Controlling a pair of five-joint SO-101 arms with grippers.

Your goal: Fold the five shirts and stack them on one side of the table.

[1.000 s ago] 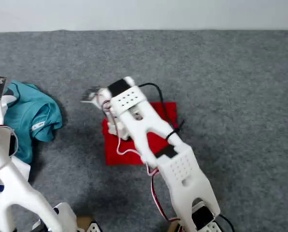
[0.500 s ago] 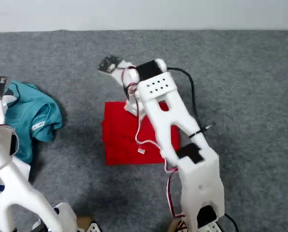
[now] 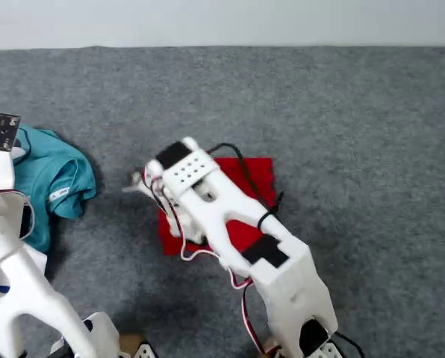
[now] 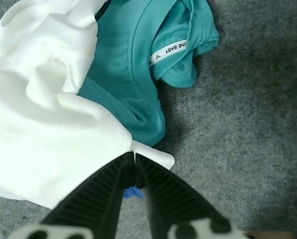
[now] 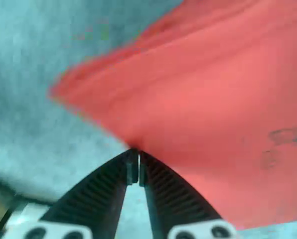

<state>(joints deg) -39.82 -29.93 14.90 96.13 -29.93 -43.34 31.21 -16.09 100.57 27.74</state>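
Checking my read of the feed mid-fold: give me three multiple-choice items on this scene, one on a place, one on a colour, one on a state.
1. Where does the red shirt lie?
A) hanging off the table
B) mid-table, partly under the right arm
C) at the table's far edge

2. What colour is the shirt touching the white shirt?
A) yellow
B) black
C) teal

3. How is the right gripper?
A) shut
B) wide open
C) holding a bottle

1 B: the high view shows it under that arm.
2 C: the teal shirt lies against it.
3 A: its fingers meet at the red shirt's edge.
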